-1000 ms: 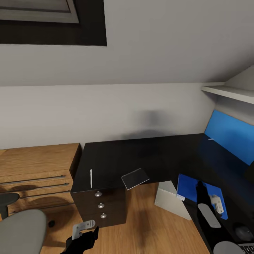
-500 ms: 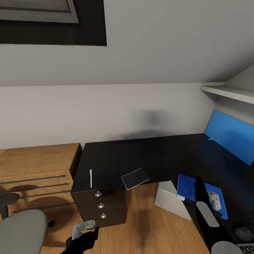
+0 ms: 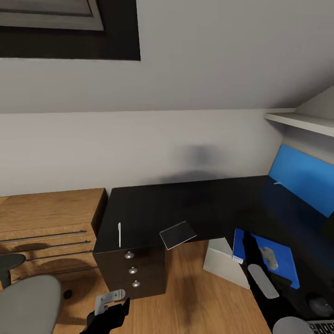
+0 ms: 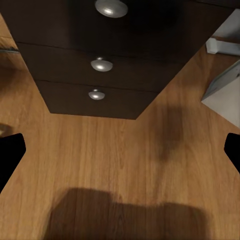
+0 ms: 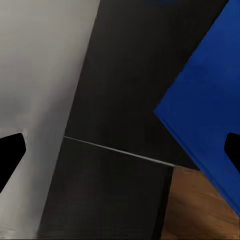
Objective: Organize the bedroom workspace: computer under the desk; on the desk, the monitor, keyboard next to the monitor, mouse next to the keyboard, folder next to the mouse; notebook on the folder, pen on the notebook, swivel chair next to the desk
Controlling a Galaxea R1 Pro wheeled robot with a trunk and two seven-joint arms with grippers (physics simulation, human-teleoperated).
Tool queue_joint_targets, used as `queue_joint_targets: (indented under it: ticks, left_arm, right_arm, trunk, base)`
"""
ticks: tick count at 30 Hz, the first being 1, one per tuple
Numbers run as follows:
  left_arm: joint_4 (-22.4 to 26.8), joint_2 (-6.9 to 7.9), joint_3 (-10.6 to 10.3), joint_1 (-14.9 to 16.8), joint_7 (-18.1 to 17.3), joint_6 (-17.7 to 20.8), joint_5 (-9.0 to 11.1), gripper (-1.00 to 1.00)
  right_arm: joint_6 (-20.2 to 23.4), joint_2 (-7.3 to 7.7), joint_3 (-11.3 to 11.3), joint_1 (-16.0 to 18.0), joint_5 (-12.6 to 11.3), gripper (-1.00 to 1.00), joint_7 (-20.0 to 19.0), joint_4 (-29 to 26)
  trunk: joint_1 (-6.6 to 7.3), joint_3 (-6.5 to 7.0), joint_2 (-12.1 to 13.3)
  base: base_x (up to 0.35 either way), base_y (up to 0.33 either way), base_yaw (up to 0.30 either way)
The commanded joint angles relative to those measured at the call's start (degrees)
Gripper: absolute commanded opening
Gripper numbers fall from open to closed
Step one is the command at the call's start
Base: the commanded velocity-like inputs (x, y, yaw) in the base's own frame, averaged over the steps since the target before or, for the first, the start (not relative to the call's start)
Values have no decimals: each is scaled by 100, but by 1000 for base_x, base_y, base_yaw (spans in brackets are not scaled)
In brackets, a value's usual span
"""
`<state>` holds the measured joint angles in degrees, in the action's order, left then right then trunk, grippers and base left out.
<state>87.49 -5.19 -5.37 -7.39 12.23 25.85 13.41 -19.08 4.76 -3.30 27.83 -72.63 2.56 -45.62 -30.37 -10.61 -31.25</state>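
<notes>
On the desk's [image 3: 204, 204] right wing the blue folder [image 3: 280, 257] lies flat, near corner just over the front edge, w/ the right gripper [image 3: 260, 253] hovering above it. Its fingers are spread wide in the right wrist view, dark tips at either edge of the frame, nothing between them; the folder is let go, not held. Probably it sits there to stay beside the mouse [image 3: 319, 305], which is close by toward the robot, apart from it, w/ a strip of keyboard [image 3: 324, 327] at the frame's bottom edge.

Next items — the notebook [image 3: 178, 234] overhangs the desk's front edge at a tilt, and the pen [image 3: 119, 234] lies straight on the left end above the drawer unit [image 3: 133, 271]. Both are well apart from the folder.

Left gripper [image 3: 109, 308] hangs low over the wood floor facing the drawers — fingers wide, empty. Computer [image 3: 222, 262] stands under the desk. Swivel chair [image 3: 28, 301] sits at lower left, not yet drawn in.
</notes>
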Motion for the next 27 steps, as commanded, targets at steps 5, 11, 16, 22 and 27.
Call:
queue_joint_targets:
  ticks: [5, 11, 16, 22, 27]
  left_arm:
    - [56, -3, -27, 1, 40, 17, 64, 100]
    - [249, -8, -16, 1, 38, 18, 65, 100]
    - [279, -8, 1, 1, 66, 24, 65, 100]
    - [286, -8, 9, 1, 75, 26, 65, 100]
    - [286, -16, 9, 1, 78, 26, 65, 100]
  right_arm:
    - [-23, 4, 1857, 3, -32, 100, 2, 8]
    - [-9, -198, 2610, 3, -61, 100, -112, 10]
    - [-23, -549, 2646, 3, -72, 100, -120, 23]
    - [-48, -649, 2649, 3, -84, 100, -113, 104]
    - [-60, -839, 2647, 3, -86, 100, -115, 300]
  trunk:
    - [-3, -9, -9]
    - [-68, -63, -129]
    - [-178, -152, -330]
    - [-310, -260, -570]
    - [-420, -350, -771]
  base:
    - [0, 0, 0]
    - [0, 0, 0]
    - [0, 0, 0]
    - [0, 0, 23]
    - [0, 0, 263]
